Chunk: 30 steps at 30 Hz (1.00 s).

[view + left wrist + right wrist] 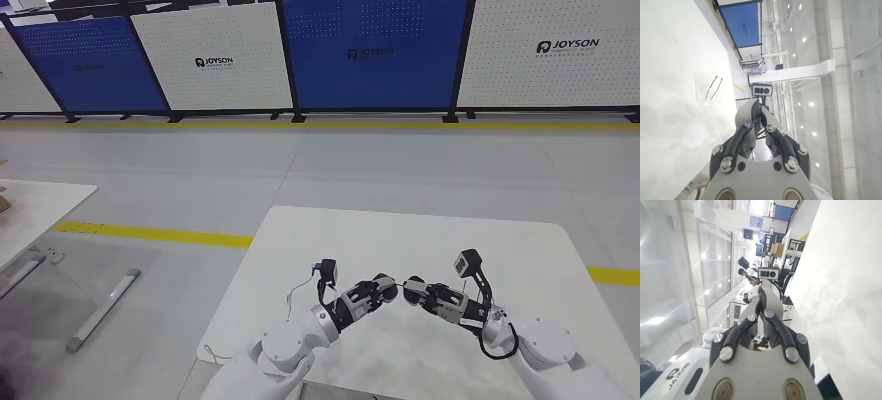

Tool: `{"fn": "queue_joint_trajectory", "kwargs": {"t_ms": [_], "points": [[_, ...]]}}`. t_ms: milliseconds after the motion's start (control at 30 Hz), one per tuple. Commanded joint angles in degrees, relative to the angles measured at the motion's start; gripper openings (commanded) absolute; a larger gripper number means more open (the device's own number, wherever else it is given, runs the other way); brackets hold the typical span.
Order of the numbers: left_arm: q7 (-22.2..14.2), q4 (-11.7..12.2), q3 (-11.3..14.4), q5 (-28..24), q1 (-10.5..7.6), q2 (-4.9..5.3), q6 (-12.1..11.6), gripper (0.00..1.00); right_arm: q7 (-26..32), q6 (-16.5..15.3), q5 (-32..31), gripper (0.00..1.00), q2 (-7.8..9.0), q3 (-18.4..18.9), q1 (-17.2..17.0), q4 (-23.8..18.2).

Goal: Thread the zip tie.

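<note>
Left gripper (759,106) and right gripper (761,298) are both pinched together, tip to tip, toward the table's (668,75) near edge. A thin tie is held between them. Two zip ties (713,87) lie side by side close to a table edge, well apart from both.

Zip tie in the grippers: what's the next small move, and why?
Probably hold the right gripper still and open the left gripper briefly, then close it again. Both grippers are shut and meet tip to tip above the table, with the tie a thin line between them.
</note>
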Motion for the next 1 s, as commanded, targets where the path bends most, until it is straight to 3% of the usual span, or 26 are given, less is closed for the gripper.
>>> {"fn": "queue_joint_trajectory", "kwargs": {"t_ms": [0, 167, 200, 233, 267, 333, 367, 567, 967], "points": [[0.3, 0.0, 0.1, 0.3, 0.08, -0.01, -0.1, 0.00, 0.0, 0.0, 0.0, 0.00, 0.00, 0.0, 0.0, 0.0], [0.2, -0.2, 0.2, 0.8, 0.41, 0.04, -0.2, 0.00, 0.0, 0.0, 0.0, 0.00, 0.00, 0.0, 0.0, 0.0], [0.1, -0.3, 0.2, 0.7, 0.47, 0.05, -0.2, 0.37, 0.0, 0.0, 0.0, 0.00, 0.00, 0.0, 0.0, 0.0], [-0.1, -0.3, 0.1, 0.7, 0.48, 0.07, -0.1, 0.88, 0.0, 0.0, 0.0, 0.00, 0.00, 0.0, 0.0, 0.0], [-0.3, -0.4, 0.1, 0.9, 0.46, 0.11, 0.0, 1.00, 0.0, 0.0, 0.0, 0.00, 0.00, 0.0, 0.0, 0.0], [-0.3, -0.5, 0.0, 1.0, 0.57, 0.13, 0.0, 0.96, 0.0, 0.0, 0.0, 0.00, 0.00, 0.0, 0.0, 0.0], [-0.2, -0.5, 0.0, 1.0, 0.60, 0.14, 0.0, 0.75, 0.0, 0.0, 0.0, 0.00, 0.00, 0.0, 0.0, 0.0], [0.0, -0.5, 0.1, 1.6, 0.70, 0.16, -0.2, 0.00, 0.0, 0.0, 0.0, 0.00, 0.00, 0.0, 0.0, 0.0], [0.6, -0.6, 0.1, 1.9, 0.84, 0.16, -0.5, 0.00, 0.0, 0.0, 0.0, 0.00, 0.00, 0.0, 0.0, 0.0]]}}
